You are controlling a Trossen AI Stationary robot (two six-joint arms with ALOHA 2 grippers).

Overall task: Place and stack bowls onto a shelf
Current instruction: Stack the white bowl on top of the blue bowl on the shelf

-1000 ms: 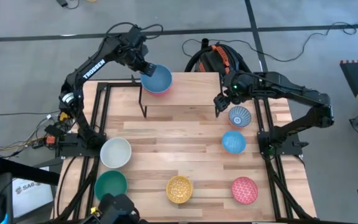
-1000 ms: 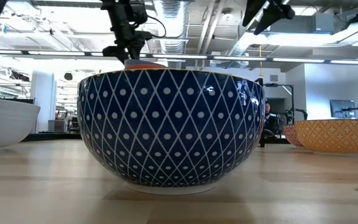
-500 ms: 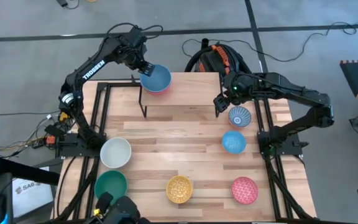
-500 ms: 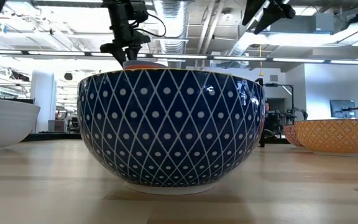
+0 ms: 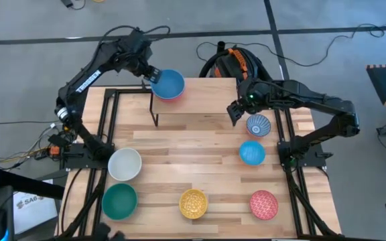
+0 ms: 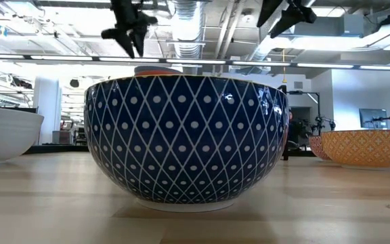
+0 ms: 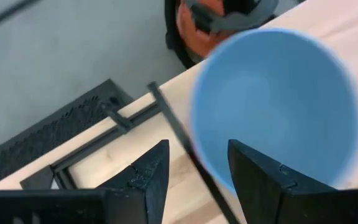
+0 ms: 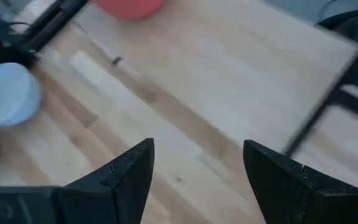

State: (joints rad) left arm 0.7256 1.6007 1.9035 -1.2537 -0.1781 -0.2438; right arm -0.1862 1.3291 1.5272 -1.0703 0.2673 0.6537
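Note:
The blue bowl (image 5: 168, 85) sits nested in the orange-red bowl at the left end of the shelf (image 5: 200, 97); its grey-blue rim shows above the orange-red one in the low view. My left gripper (image 5: 146, 72) is open, just left of the blue bowl (image 7: 275, 106) and above it (image 6: 130, 32), touching nothing. My right gripper (image 5: 234, 111) is open and hovers at the shelf's right end, beside the blue-and-white bowl (image 5: 259, 124). That bowl stands on its foot on the table (image 6: 185, 139).
The other bowls stand on the slatted tabletop: white (image 5: 124, 164), teal-green (image 5: 119, 201), patterned yellow (image 5: 194, 203), pink-red (image 5: 264, 205) and light blue (image 5: 252, 152). The shelf's middle and right part is bare plank (image 8: 229, 74). An orange-and-black bag (image 5: 236, 61) lies beyond the far edge.
My left gripper has let go of the blue bowl's rim, risen and drawn back toward the table's left and far side. The blue bowl stays nested in the orange-red bowl on the shelf.

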